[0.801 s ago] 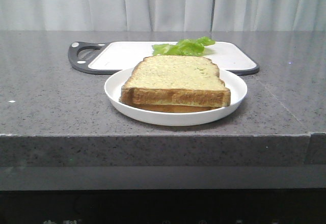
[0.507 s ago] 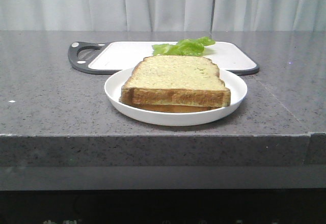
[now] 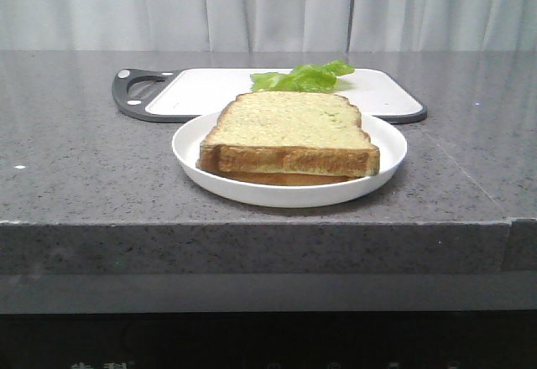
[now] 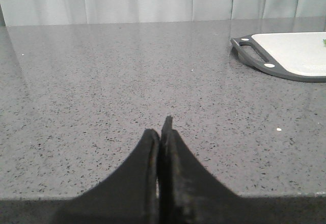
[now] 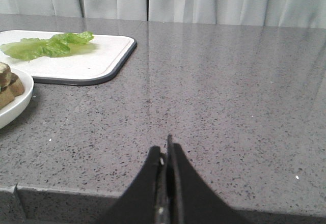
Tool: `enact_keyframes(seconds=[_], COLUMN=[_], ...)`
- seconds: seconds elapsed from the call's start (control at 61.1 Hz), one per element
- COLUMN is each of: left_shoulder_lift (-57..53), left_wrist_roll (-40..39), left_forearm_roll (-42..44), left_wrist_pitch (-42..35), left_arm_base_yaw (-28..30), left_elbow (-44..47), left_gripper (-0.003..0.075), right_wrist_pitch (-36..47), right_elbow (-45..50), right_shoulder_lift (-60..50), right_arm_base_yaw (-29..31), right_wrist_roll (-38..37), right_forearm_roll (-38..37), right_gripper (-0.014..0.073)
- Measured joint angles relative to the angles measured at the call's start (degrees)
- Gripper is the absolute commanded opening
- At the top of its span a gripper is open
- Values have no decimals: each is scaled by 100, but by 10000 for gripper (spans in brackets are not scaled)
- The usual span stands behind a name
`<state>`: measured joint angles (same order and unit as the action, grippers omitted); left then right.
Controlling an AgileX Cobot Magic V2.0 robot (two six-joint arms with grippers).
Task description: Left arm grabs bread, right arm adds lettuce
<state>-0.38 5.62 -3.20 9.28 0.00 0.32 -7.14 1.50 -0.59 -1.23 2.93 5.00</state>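
The bread (image 3: 289, 130), a thick speckled slice with a toasted crust, lies on a thinner slice (image 3: 285, 178) on a white plate (image 3: 195, 147) near the counter's front edge. Its corner shows in the right wrist view (image 5: 7, 84). The lettuce (image 3: 304, 76) lies on a white cutting board (image 3: 210, 90) behind the plate; it also shows in the right wrist view (image 5: 46, 46). My left gripper (image 4: 161, 132) is shut and empty, over bare counter, left of the board. My right gripper (image 5: 164, 150) is shut and empty, over bare counter, right of the plate. Neither arm shows in the front view.
The cutting board has a dark rim and a handle (image 3: 134, 92) at its left end; the handle also shows in the left wrist view (image 4: 254, 56). Grey speckled counter (image 3: 75, 159) stretches to both sides of the plate. Pale curtains hang behind.
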Motion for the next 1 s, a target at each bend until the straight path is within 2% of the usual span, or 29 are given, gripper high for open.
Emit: enact_keyframes(seconds=[0.572,0.752,0.998], left_shoulder_lift=[0,381,2321], left_wrist_roll=[0,0,0], left_forearm_roll=[0,0,0], left_wrist_pitch=[-106,293,573], left_arm_base_yaw=[0,0,0], left_elbow=[-99,-1106,-2424], left_gripper=[-20,-20,-19], right_wrist_pitch=[-125,-665,-960], right_elbow=[-84,-1005,-2442], right_shoulder_lift=[0,105,1437], right_arm_base_yaw=[0,0,0], right_wrist_roll=[0,0,0], right_forearm_roll=[0,0,-70], right_gripper=[-58,-58,-58])
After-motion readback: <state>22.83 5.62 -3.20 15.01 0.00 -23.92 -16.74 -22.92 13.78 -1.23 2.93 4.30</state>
